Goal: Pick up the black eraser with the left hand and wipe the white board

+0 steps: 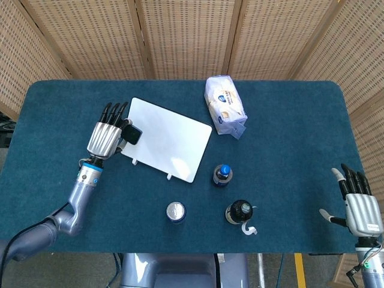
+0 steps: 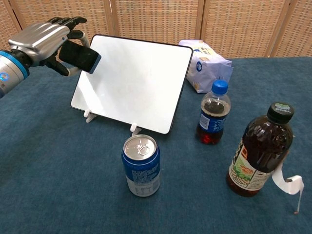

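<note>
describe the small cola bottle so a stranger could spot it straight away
Start at the tilted white board on the blue table; just right of its lower corner stands a small clear plastic bottle of dark cola. Its bright blue cap sets it apart from the larger black-capped bottle and the blue can.
</note>
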`<state>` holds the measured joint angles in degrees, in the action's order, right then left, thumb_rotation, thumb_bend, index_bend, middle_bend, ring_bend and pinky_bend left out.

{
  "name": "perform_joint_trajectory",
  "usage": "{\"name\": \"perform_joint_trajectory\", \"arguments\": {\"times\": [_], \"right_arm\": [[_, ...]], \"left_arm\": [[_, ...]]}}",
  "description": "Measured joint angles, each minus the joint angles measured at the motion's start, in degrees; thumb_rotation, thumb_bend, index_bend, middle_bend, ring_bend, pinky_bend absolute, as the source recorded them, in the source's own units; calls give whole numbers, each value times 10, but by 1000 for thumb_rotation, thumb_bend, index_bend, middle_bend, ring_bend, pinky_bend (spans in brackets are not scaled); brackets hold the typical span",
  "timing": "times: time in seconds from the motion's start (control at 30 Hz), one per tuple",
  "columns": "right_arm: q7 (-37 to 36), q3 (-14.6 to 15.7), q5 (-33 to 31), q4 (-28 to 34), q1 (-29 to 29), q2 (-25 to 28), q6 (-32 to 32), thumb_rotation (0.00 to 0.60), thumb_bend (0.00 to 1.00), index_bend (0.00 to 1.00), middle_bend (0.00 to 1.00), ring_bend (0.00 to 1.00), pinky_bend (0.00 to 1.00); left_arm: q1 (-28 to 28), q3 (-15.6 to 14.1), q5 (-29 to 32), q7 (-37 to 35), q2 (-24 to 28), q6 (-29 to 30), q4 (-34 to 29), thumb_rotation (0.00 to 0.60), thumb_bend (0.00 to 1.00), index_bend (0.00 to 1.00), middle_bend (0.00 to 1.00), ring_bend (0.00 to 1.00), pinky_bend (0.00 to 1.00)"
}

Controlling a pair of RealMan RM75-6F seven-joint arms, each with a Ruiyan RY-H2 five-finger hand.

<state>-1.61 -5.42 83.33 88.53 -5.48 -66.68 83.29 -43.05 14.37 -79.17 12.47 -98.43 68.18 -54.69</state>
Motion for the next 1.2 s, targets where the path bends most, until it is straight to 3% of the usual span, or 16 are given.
{"name": "perform_joint_trajectory", "arguments": {"times": [0.5,0.9,1.2], "right_arm": [[-20,-1,0,-3,-1,4,-3,600,0,70,0,0,0],[-29,-2,-1,-6,-2,4,-3,600,0,69,0,0,0],[-32,-3,-3,-9,-2,4,-3,600,0,69,0,0,0]], "left_arm": [[-35,20,20,15,-56,-4,65,600,368,497,0,0,0],[-60,16,-4,-26,-103,30,160,600,367,497,0,0,0],[-74,15,0,-56,-129,19,205,600,367,497,0,0,0]]}}
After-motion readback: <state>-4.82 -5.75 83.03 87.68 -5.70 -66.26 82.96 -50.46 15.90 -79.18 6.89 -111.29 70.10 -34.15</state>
